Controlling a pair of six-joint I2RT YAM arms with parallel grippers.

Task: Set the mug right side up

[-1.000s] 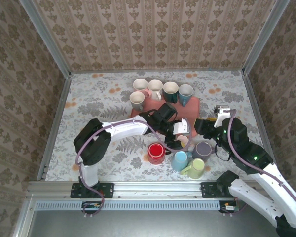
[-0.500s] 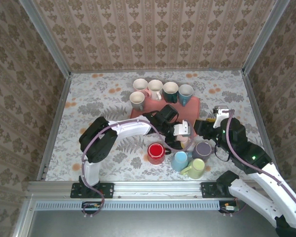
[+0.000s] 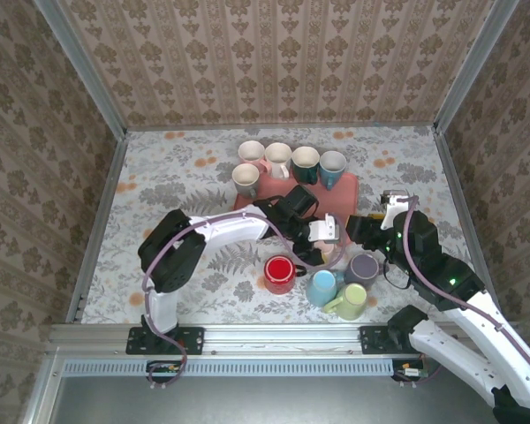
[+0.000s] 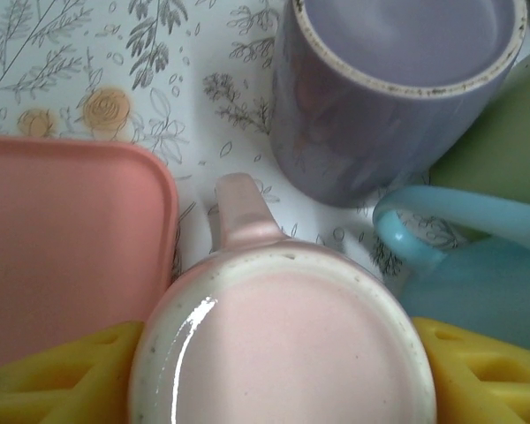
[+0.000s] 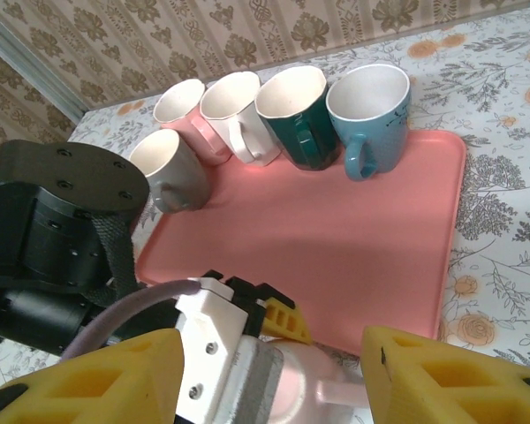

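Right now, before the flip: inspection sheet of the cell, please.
Surface: floral tablecloth, flat.
Job's things: pink mug upside down, beside the pink tray.
Clutter: purple mug upside down; light blue mug, green mug and red mug close by; five upright mugs on the tray.
Grippers: left gripper straddles the pink mug, contact unclear; right gripper open, holding nothing.
Cables: purple cable looped along each arm.
Surroundings: wallpapered walls, metal frame.

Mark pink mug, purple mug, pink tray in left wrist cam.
pink mug [image 4: 283, 344], left wrist view, top face.
purple mug [image 4: 371, 132], left wrist view, side wall.
pink tray [image 4: 71, 238], left wrist view, bare surface.
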